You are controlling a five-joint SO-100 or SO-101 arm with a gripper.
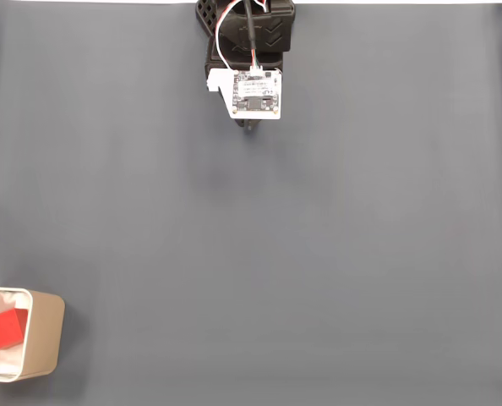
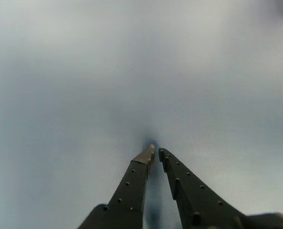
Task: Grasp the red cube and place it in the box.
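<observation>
Nearly closed and empty, the gripper [image 2: 156, 151] hung over the bare grey table [image 2: 60, 95]; far off, the cube [image 1: 5, 329] lay inside the box [image 1: 45, 338].

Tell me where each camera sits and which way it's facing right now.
Fixed view: high above, looking straight down on the grey table; the arm with its camera board sits at the top edge, the box holding the red cube at bottom left.
Wrist view: rides on the arm, looking along the hand at blurred grey table; its fingers nearly meet, holding nothing.
Shared: the grey table and the arm.
</observation>
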